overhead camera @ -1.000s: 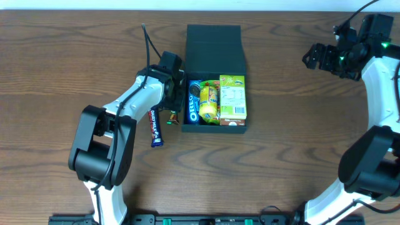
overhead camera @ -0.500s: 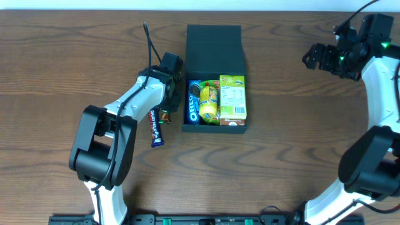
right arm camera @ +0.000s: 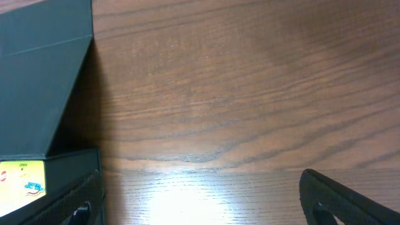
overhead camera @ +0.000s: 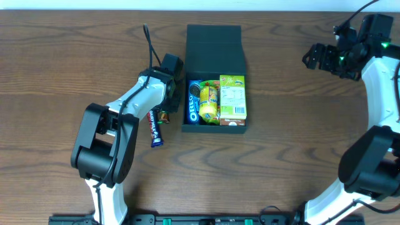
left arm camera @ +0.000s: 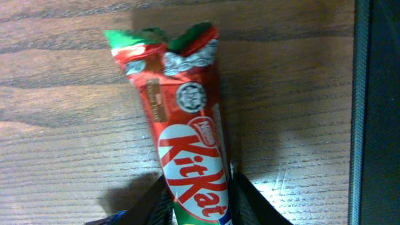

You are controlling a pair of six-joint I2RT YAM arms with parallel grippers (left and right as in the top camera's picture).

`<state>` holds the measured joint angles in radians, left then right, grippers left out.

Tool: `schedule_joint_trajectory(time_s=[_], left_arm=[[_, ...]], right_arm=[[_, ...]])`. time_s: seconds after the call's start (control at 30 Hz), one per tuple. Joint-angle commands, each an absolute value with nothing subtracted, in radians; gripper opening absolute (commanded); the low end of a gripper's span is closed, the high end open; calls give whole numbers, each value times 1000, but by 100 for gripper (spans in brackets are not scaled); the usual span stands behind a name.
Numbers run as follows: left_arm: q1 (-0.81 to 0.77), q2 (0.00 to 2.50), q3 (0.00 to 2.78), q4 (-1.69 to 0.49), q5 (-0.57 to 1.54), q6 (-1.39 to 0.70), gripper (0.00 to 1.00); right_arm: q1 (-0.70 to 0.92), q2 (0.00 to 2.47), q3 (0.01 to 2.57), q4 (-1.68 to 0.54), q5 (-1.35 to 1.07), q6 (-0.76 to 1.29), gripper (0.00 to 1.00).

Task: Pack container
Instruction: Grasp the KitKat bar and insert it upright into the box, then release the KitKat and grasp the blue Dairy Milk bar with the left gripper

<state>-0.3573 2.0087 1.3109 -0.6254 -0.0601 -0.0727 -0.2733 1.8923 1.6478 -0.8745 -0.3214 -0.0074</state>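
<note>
The container (overhead camera: 214, 128) is a dark teal box in the middle of the table, its flap lid (overhead camera: 214, 47) laid open behind it. Inside lie an Oreo pack (overhead camera: 194, 107), a yellow snack pack (overhead camera: 208, 103) and a green carton (overhead camera: 232, 97). A red KitKat bar (left arm camera: 187, 125) lies on the wood just left of the box wall (left arm camera: 378, 112). My left gripper (left arm camera: 200, 182) has a finger pressed against each long side of the bar's near end. In the overhead view this gripper (overhead camera: 169, 112) sits over the KitKat (overhead camera: 165, 117). My right gripper (overhead camera: 315, 57) hovers far right, open and empty.
A blue Dairy Milk bar (overhead camera: 154, 128) lies on the table just left of the KitKat. The right wrist view shows bare wood between wide-apart fingers (right arm camera: 325, 194), with the lid (right arm camera: 44, 81) at the left.
The left gripper's fingers have closed in onto the KitKat and the gripper has shifted slightly left, away from the box. The right arm has not moved.
</note>
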Motion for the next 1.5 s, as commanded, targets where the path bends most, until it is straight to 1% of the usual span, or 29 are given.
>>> schedule_joint_trajectory(time_s=[0.0, 0.27, 0.4, 0.5, 0.67, 0.8, 0.93, 1.2, 1.23, 1.27, 1.3, 1.33, 1.4, 1.47], left_arm=[[-360, 2024, 1335, -642, -79, -94, 29], [-360, 2023, 1528, -763, -168, -94, 25], [-362, 2023, 1692, -865, -161, -141, 25], [-371, 2023, 1765, -908, -100, -214, 23], [-395, 2024, 1780, -919, 70, -321, 22], [-448, 2024, 1780, -928, 76, -326, 23], [-495, 2024, 1780, -928, 68, -385, 23], [-520, 2024, 1776, -982, 77, -447, 23], [-523, 2024, 1776, -984, 77, -446, 26], [-525, 2024, 1776, -984, 77, -446, 35], [-528, 2024, 1776, -984, 77, -446, 52], [-529, 2024, 1776, -984, 77, -445, 57], [-529, 2023, 1777, -983, 78, -441, 60], [-529, 2017, 1780, -983, 75, -421, 60]], right_arm=[[-280, 1900, 1646, -876, -322, 7, 99], [-280, 1900, 1646, -875, -322, 6, 99], [-280, 1900, 1646, -875, -322, 6, 99], [-280, 1900, 1647, -874, -322, 6, 99], [-280, 1900, 1646, -864, -322, 6, 99], [-280, 1900, 1646, -848, -322, 6, 99], [-280, 1900, 1646, -845, -322, 6, 99], [-280, 1900, 1647, -841, -322, 5, 99], [-280, 1900, 1646, -841, -322, 2, 99], [-280, 1900, 1647, -841, -322, 1, 99], [-280, 1900, 1646, -841, -322, 1, 99], [-280, 1900, 1647, -841, -322, 1, 99], [-280, 1900, 1646, -841, -322, 1, 99], [-280, 1900, 1646, -841, -322, 2, 99]])
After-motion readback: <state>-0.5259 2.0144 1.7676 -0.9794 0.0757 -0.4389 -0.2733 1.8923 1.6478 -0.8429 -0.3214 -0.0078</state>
